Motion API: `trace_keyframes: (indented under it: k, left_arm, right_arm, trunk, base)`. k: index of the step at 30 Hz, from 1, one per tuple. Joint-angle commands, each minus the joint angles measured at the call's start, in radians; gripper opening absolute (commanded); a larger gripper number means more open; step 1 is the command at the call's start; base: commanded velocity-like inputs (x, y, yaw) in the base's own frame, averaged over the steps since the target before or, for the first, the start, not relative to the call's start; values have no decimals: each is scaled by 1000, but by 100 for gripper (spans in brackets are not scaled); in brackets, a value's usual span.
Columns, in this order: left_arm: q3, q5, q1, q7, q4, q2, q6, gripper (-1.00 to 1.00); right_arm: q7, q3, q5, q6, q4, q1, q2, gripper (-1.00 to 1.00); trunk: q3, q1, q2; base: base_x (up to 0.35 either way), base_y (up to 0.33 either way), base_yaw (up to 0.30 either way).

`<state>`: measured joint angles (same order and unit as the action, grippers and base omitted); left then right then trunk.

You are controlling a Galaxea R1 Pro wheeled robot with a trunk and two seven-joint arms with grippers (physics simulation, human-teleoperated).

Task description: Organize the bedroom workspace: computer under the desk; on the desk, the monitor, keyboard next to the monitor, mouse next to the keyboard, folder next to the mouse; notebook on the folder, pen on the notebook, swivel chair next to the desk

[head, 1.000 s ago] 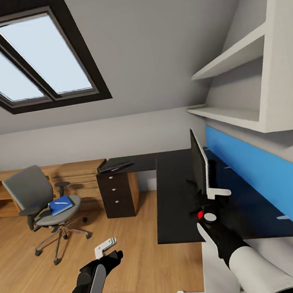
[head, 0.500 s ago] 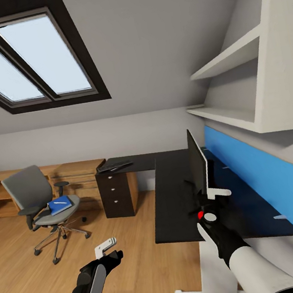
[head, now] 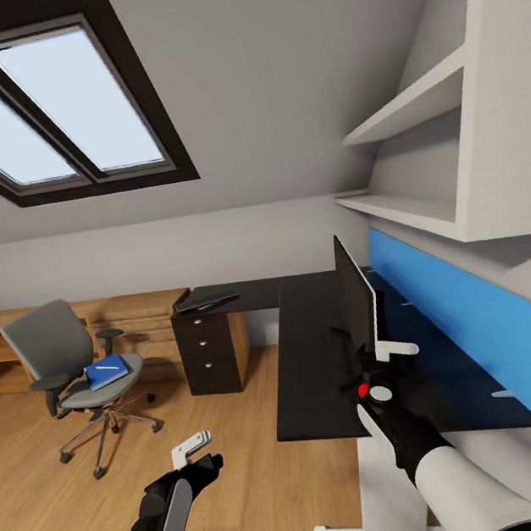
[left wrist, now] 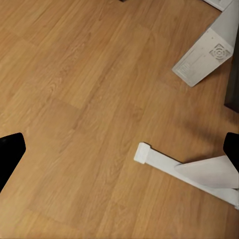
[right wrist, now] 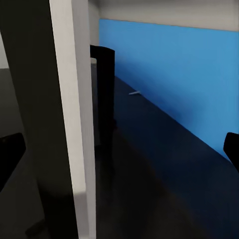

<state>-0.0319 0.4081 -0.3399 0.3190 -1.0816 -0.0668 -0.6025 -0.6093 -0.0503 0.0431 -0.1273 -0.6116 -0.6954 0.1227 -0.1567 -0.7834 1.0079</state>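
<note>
Two grippers were noted nearest. The left gripper (head: pixel 195 451) hung spread and empty over the floor; the right gripper (head: pixel 376 365) sat at the monitor (head: pixel 357 298), its grip not discernible. The monitor stood upright on the tabletop (head: pixel 314 352). Monitor placement was judged in hand; release and withdrawal likely next. Farther off, the folder (head: pixel 107 372) lay on the swivel chair (head: pixel 61 358).

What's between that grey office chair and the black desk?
In the head view, bare wooden floor separates the swivel chair from the desk; a light wooden chest stands behind that gap, against the wall.
</note>
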Motion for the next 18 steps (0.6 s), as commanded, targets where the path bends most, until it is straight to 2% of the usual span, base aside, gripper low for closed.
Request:
trace_keyframes:
  k: [1,18]
  left_arm:
    - [-1,10,-1,8,-1,-1,-3,100]
    - [-2,9,-1,6,-1,-1,-3,100]
  right_arm:
    - [-6,-2,4,0,1,-1,0,100]
    - [-6,-2,4,0,1,-1,-2,100]
  trunk:
    - [-2,0,1]
    - [-2,0,1]
  base:
    - [0,-1,0]
    - [-15,-33,0]
